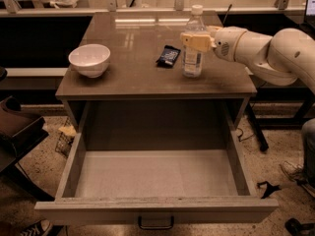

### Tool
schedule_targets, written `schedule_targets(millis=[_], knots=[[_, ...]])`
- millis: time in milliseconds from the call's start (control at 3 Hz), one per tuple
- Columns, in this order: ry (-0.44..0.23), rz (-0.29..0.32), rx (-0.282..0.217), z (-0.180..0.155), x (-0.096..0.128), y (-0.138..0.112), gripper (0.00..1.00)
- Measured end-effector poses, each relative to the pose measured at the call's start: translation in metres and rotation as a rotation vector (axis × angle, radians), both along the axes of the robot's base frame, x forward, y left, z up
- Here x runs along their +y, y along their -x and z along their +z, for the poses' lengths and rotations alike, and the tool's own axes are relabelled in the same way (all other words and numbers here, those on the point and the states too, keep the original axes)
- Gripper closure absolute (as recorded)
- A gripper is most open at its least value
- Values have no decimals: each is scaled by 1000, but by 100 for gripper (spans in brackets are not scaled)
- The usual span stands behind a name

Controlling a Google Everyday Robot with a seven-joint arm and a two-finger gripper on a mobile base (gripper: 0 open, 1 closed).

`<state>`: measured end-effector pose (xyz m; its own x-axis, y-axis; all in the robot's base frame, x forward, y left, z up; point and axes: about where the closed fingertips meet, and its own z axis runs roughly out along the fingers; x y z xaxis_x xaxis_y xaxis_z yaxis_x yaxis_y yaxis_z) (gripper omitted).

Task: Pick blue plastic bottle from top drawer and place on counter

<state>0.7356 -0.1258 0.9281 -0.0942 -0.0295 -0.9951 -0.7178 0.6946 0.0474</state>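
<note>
We see the blue plastic bottle, clear and ribbed with 1 white cap and a pale label band, standing upright on the right part of the counter, a glossy grey-brown top. The gripper reaches in from the right and clasps the bottle's upper body. Below, the top drawer stands pulled out wide, showing its pale grey floor and the dark handle on its front.
</note>
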Motion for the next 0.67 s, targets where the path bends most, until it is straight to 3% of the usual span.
schedule_targets(millis=[333,667], knots=[[0,0,0,0,0,0,100],[0,3,0,0,2,0,82]])
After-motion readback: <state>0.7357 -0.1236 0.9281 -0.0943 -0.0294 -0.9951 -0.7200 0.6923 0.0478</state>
